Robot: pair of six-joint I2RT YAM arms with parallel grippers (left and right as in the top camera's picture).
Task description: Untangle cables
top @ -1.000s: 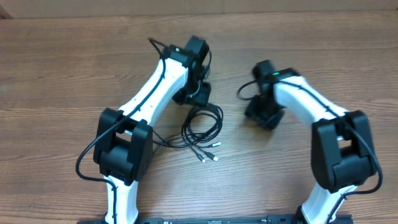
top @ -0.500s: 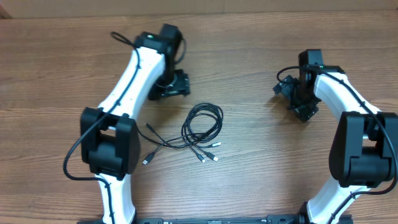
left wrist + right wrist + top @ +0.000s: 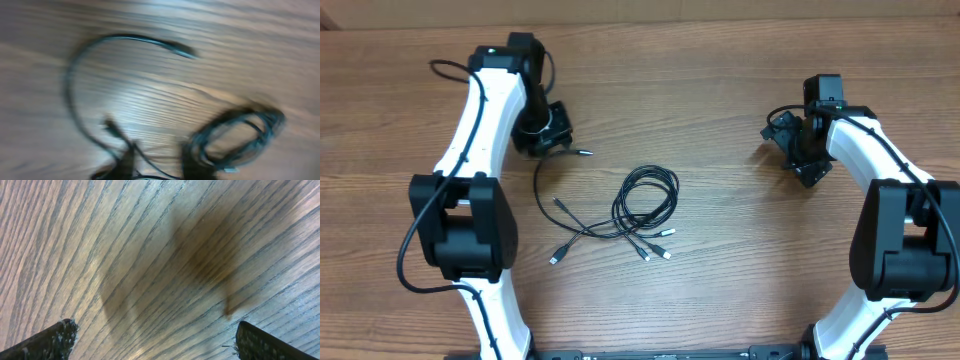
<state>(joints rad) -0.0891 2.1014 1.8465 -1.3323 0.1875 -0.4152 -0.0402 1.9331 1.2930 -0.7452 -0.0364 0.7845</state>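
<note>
Though thin, black coiled cables (image 3: 617, 208)

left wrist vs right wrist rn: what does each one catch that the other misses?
Left wrist only: the cables. One loose cable arcs round to a plug end, and the coiled bundle lies at lower right, all of it blurred.
Right wrist only: the right gripper, its fingertips wide apart with nothing between them, above a soft shadow. No cable shows there.
Both: the same wood-grain table.
</note>
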